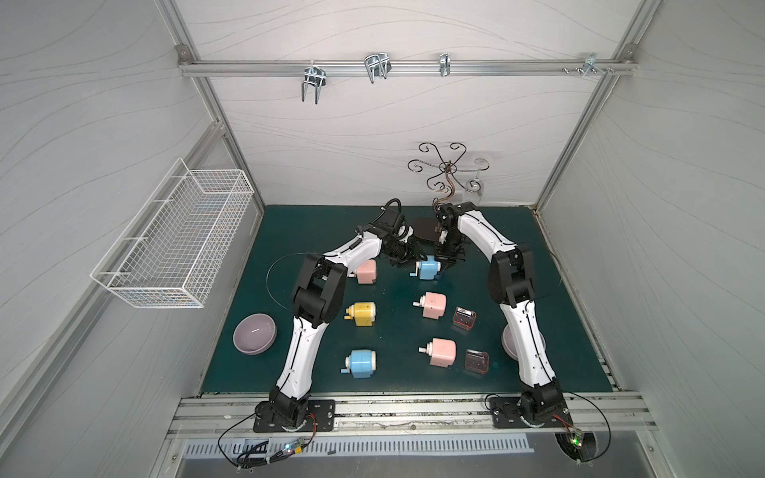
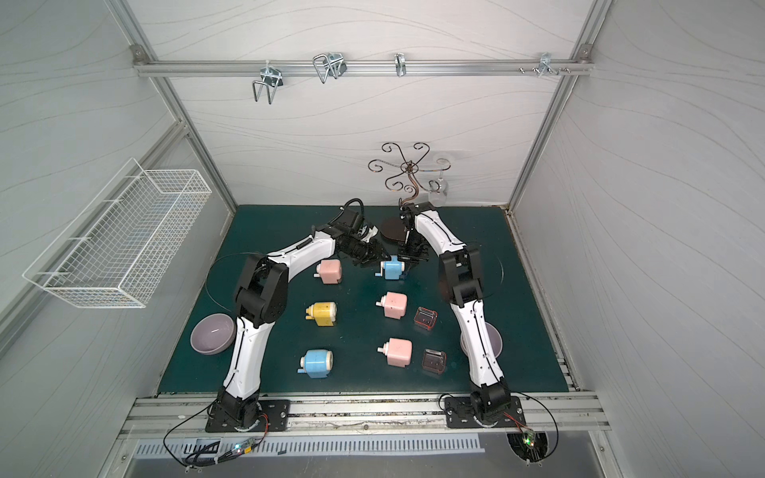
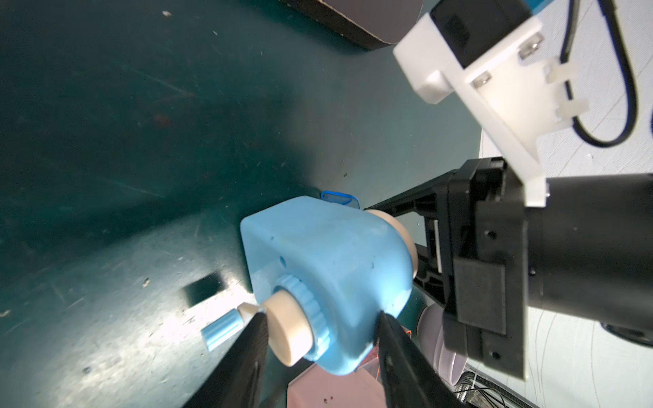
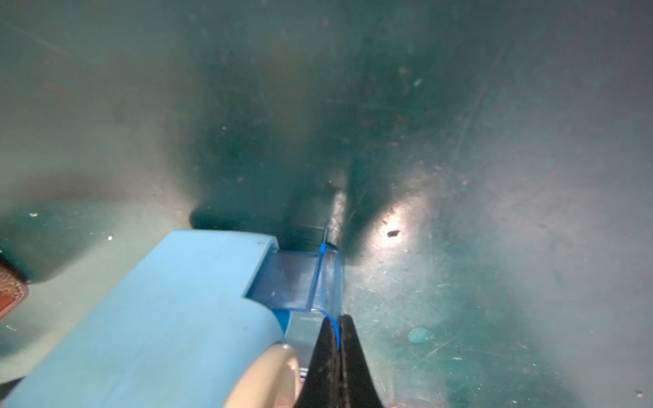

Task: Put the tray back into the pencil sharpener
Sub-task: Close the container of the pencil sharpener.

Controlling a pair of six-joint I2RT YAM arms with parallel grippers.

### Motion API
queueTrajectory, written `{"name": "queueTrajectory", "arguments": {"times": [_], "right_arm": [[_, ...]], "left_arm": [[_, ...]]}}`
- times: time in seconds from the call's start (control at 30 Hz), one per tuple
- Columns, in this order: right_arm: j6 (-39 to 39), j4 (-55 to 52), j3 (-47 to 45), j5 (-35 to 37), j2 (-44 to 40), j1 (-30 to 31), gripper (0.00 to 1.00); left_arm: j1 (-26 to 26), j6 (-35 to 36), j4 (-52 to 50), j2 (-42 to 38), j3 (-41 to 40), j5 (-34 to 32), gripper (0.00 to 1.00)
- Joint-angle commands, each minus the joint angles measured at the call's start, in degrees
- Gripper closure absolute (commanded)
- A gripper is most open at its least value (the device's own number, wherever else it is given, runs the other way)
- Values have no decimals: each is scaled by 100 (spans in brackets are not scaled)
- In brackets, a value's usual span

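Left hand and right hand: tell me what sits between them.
The blue pencil sharpener, its clear blue tray partly slid in; both top views show it.

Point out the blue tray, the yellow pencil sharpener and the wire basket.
blue tray (image 4: pixel 293 279): right wrist view, its protruding wall
yellow pencil sharpener (image 1: pixel 361 315): a top view, its body
wire basket (image 1: pixel 178 240): a top view, its mesh wall
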Motion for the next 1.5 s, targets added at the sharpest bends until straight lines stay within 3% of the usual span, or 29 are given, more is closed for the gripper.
{"name": "queueTrajectory", "arguments": {"times": [0.0, 0.57, 1.47], "right_arm": [[-73, 92, -24, -353, -340, 77, 100], [-167, 84, -24, -458, -434, 76, 100], [-30, 625, -593, -1371, -809, -39, 100]], "left_arm": [[-117, 47, -167, 343, 82, -100, 48], [-120, 63, -159, 416, 48, -114, 48], [-117, 65, -57, 491, -79, -80, 48]]}}
